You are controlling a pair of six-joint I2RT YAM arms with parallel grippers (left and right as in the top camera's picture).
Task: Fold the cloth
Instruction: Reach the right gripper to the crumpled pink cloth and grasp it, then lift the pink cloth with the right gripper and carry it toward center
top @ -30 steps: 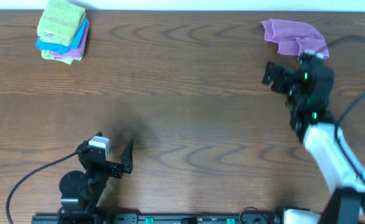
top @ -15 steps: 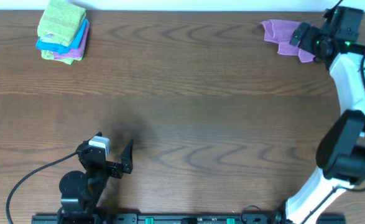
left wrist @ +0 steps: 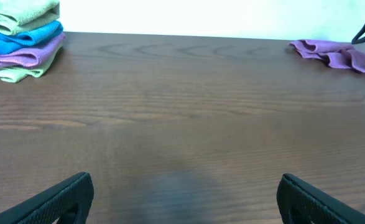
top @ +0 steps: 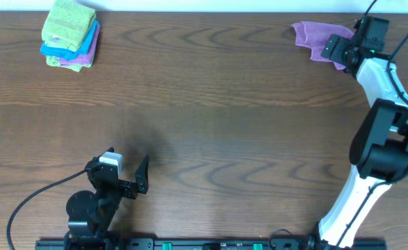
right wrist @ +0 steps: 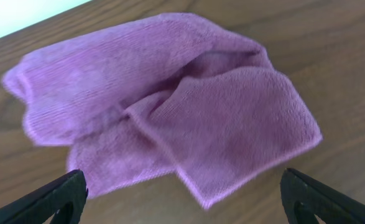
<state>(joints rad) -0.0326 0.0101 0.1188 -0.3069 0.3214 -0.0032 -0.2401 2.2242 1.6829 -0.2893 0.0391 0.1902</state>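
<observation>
**Desk:** Start wide. What is on the table [top: 204, 118]?

**Operator:** I see 2 things. A stack of folded cloths [top: 70, 35] sits at the far left corner, and I leave that alone. The purple cloth [top: 313, 35] lies crumpled at the far right corner, close to the far edge.

**Desk:** Which arm is nearer?

**Operator:** The right one, plainly. My right end effector [top: 334, 50] is stretched out to that corner and hangs at the cloth's near right end. My left end effector [top: 128, 172] sits at the near edge on the left, well apart from the cloth.

**Desk:** How does the cloth lie from the right one?

**Operator:** Most of it is ahead and to the left. Its long axis runs left to right along the far edge. In my right wrist view it stretches across the frame, nearly from one finger to the other. 1 flat flap [right wrist: 232, 124] is folded over on the right side.

**Desk:** Holding anything?

**Operator:** No. The fingers [right wrist: 45, 202] on the right are spread wide with nothing between them. The left ones are also apart and empty.

**Desk:** So what does the move turn on?

**Operator:** As I judge it, I come down on that near flap edge. Then I can draw the cloth toward bare table to spread it.
</observation>
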